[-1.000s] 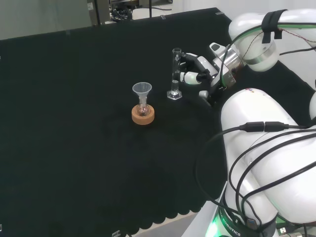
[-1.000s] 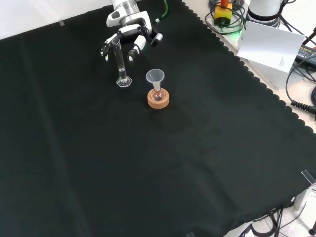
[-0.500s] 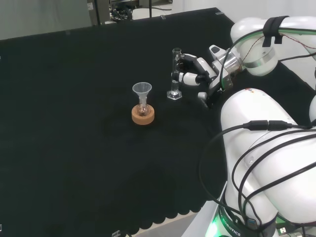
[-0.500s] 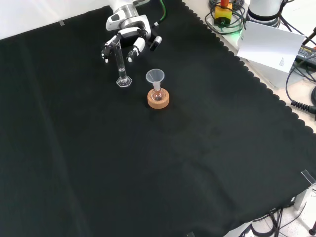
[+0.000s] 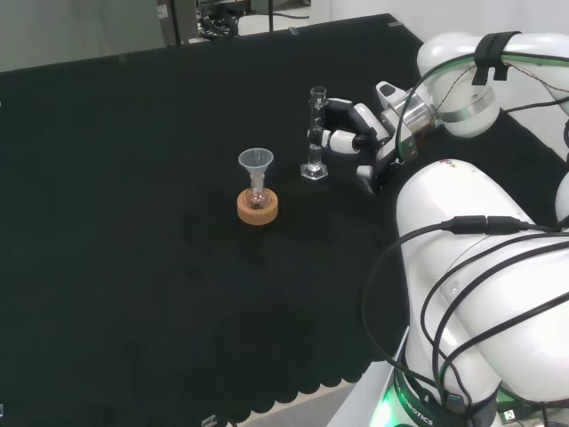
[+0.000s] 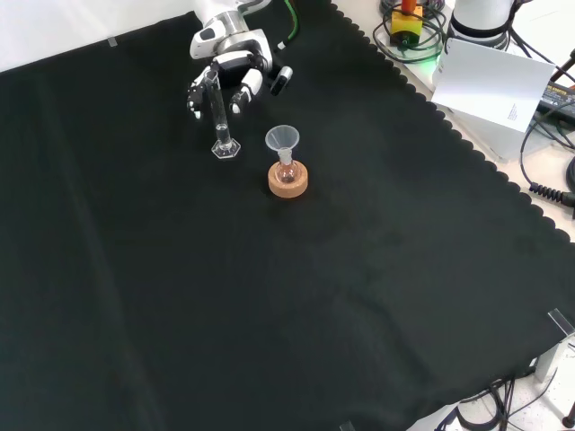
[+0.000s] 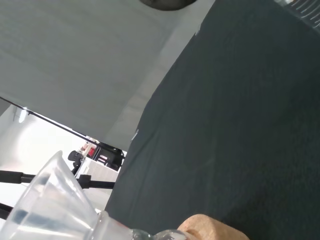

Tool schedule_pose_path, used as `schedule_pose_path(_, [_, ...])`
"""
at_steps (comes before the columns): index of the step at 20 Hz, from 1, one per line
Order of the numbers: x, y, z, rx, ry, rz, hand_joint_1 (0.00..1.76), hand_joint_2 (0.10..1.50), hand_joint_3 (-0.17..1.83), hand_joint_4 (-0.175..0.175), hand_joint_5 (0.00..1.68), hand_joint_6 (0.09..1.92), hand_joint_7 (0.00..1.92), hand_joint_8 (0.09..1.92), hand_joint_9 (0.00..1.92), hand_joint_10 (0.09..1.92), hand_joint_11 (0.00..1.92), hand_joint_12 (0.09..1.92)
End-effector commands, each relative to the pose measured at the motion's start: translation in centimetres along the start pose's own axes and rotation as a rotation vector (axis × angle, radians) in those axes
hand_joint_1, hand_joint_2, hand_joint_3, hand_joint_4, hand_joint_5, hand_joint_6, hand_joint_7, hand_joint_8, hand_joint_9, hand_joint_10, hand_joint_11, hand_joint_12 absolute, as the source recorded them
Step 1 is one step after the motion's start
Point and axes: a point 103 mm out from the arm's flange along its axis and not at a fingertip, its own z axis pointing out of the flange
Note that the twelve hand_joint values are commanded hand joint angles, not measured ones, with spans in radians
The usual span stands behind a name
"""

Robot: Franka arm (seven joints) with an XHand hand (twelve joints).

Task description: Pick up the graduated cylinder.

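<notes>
While the tall clear glass graduated cylinder (image 5: 316,133) stands upright between the half-curled, not yet closed fingers of the black and white hand (image 5: 354,133), closure is best made squarely, above its base.

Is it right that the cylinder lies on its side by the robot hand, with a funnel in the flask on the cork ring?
Not quite: the head view shows the cylinder standing upright by the robot hand. The funnel does sit in the flask on the cork ring.

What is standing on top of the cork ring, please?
A small flask sits on the cork ring, with a clear funnel in its neck. The flask's lower part is hidden inside the ring.
</notes>
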Motion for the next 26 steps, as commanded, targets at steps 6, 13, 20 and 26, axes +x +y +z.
schedule_pose_path(6, [-0.7, 0.6, 0.1, 0.001, 0.037, -0.02, 1.16, 1.04, -0.17, -0.045, 0.55, 0.51, 0.52, 0.62, 0.7, 0.49, 0.28, 1.28])
schedule_pose_path(13, [-1.2, 0.8, 0.6, 0.016, 0.055, -0.03, 1.17, 1.05, -0.17, -0.042, 0.54, 0.63, 0.53, 0.63, 0.71, 0.5, 0.3, 1.29])
schedule_pose_path(20, [-1.3, 0.6, 0.7, 0.039, 0.055, -0.042, 1.19, 1.05, -0.17, -0.049, 0.54, 0.69, 0.57, 0.64, 0.77, 0.49, 0.42, 1.24])
schedule_pose_path(26, [-0.9, 0.6, 0.7, 0.046, 0.06, -0.058, 1.19, 1.05, -0.17, -0.045, 0.57, 0.72, 0.59, 0.63, 0.8, 0.47, 0.47, 1.22])
